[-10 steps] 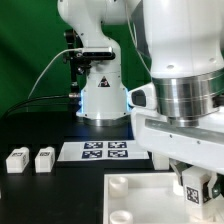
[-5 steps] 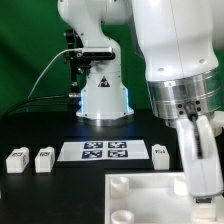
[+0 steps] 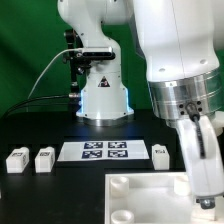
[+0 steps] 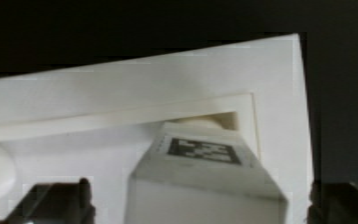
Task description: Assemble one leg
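Note:
In the wrist view a white leg (image 4: 202,160) with a black-and-white tag stands upright in a corner of the large white panel (image 4: 87,110). My gripper (image 4: 202,205) straddles it. The dark fingers (image 4: 60,203) stand apart from the leg's sides with a gap on each side, so the gripper is open. In the exterior view the gripper (image 3: 200,175) hangs over the panel's (image 3: 140,195) corner at the view's right and hides that leg. Three more legs lie on the table: two at the left (image 3: 17,160) (image 3: 44,159) and one right of the marker board (image 3: 160,152).
The marker board (image 3: 95,151) lies flat behind the panel. The robot's white base (image 3: 100,95) stands behind it, with a black cable running to the exterior view's left. The panel has round corner sockets (image 3: 120,184).
The hand has turned about its axis from broadside to edge-on over the panel corner. This uncovered the leg right of the marker board. Over the last half second the gripper has opened wider.

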{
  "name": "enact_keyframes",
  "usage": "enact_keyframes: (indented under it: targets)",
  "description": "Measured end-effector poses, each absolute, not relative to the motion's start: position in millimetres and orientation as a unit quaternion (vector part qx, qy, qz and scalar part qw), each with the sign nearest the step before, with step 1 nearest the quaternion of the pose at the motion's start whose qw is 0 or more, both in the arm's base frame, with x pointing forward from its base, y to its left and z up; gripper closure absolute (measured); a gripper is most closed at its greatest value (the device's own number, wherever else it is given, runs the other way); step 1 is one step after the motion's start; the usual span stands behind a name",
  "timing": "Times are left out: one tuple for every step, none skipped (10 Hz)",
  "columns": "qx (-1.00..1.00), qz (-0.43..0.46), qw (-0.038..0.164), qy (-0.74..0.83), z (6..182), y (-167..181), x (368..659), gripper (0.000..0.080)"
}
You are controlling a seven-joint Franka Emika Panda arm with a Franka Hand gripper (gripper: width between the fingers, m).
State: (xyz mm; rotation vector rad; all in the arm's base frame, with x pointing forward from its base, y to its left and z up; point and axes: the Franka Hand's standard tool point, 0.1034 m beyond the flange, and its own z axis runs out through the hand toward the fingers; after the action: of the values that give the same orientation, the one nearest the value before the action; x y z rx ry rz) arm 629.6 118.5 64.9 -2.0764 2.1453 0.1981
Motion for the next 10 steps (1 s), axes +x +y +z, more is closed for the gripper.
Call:
enact_keyframes:
  targets:
    - [-0.746,0.06,0.08,0.659,65.2,119.8,629.5,0.0158]
    - [-0.79,0.055,0.083,0.605,65.5,121.5,628.9,0.0158]
    - [-0.822,0.05,0.086,0.56,64.9,120.3,628.8,0.0151]
    - [-0.852,0.045,0.088,0.515,64.7,119.6,628.9,0.0151]
    - [-0.881,0.042,0.084,0.464,64.3,118.8,628.0,0.0151]
    - [-0.936,0.038,0.065,0.344,64.6,117.0,628.0,0.0151]
    - [-0.965,0.031,0.056,0.253,67.7,117.5,630.4,0.0151]
    - [-0.982,0.025,0.054,0.18,69.3,114.2,631.8,0.0151]
    - [-0.989,0.021,0.055,0.132,70.0,108.1,633.2,0.0151]
    - [-0.988,0.021,0.056,0.14,69.8,107.9,633.3,0.0151]
